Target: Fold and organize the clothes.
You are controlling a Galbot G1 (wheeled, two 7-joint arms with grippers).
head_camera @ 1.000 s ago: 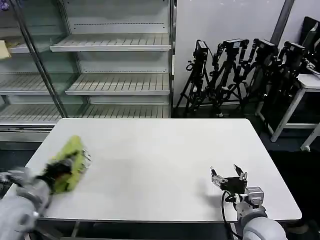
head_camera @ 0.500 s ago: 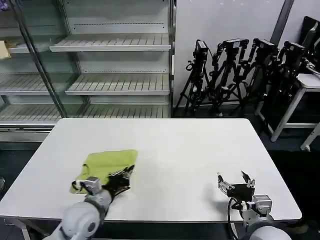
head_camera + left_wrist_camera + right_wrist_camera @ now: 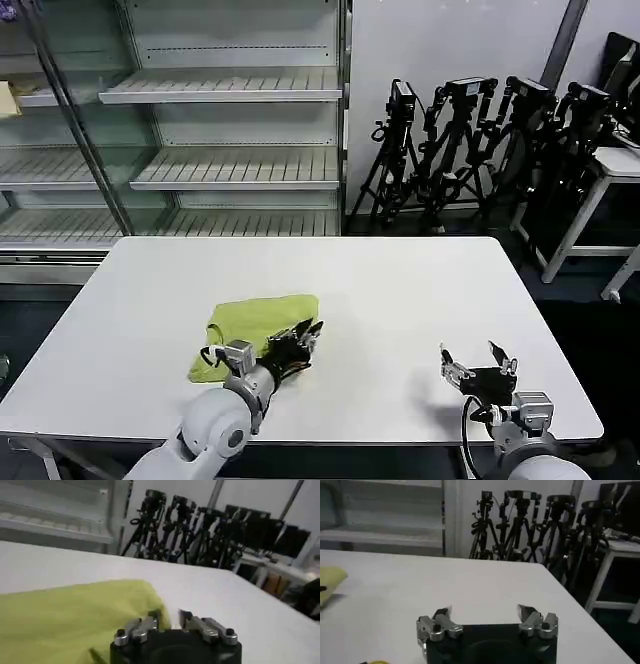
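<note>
The clothes are one lime yellow-green T-shirt [image 3: 255, 322], lying folded and plain side up on the white table [image 3: 400, 290], left of centre. My left gripper [image 3: 306, 335] is at the shirt's front right corner, jaws drawn close together on its edge. In the left wrist view the shirt [image 3: 70, 615] spreads out beside the left gripper [image 3: 169, 617]. My right gripper [image 3: 478, 362] rests open near the table's front right edge, holding nothing; it stands wide apart over bare table in the right wrist view [image 3: 485, 614], with the shirt [image 3: 329, 580] far off.
Glass-doored shelving [image 3: 200, 130] stands behind the table. A row of black tripods [image 3: 480, 140] lines the back wall at the right, with another white table [image 3: 615, 170] beside them. Bare tabletop lies between the two grippers.
The left gripper swung from the table's far left edge toward the centre with the shirt. The shirt went from bunched up in the air to lying flat. The right arm barely shifted.
</note>
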